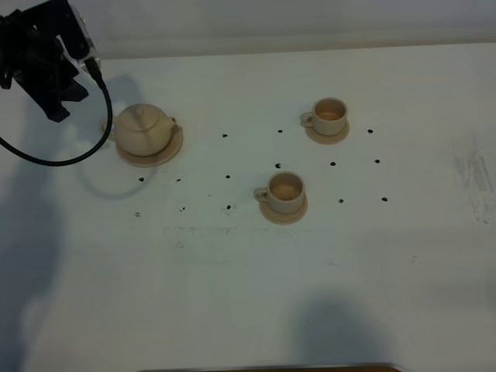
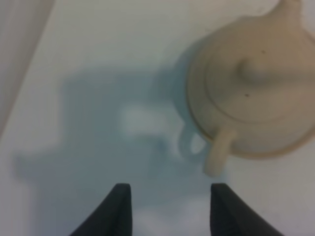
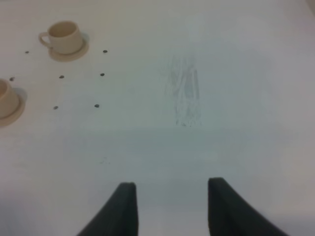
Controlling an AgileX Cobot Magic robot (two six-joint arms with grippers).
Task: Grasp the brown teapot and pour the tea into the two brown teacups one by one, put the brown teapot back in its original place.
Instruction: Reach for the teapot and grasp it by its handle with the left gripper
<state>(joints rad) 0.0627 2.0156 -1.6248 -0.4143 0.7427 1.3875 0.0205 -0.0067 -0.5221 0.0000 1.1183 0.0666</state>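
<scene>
Step – grasp brown teapot (image 1: 142, 129) | left jaws apart, empty, short of loop handle (image 2: 219, 150) | right jaws apart, empty | advice – straddle handle squarely before closing

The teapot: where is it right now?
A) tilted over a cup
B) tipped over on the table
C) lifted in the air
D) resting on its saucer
D: the teapot stands upright on its wide saucer, and the left end effector is open, not touching it.
</scene>
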